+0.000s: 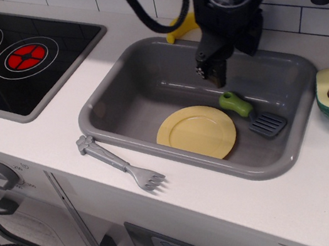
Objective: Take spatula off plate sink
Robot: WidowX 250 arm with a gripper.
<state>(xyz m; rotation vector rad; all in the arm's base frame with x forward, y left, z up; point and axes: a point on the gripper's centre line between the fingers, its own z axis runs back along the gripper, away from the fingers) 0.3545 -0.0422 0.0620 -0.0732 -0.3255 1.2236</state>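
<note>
The spatula (249,112) lies on the sink (113,87) floor just right of the plate (195,133), its handle tip near the rim. The gripper (212,73) hangs above it holding nothing, though how wide the jaws stand is hard to tell. Looks basically done, so best to lift straight up without clipping the handle.
</note>
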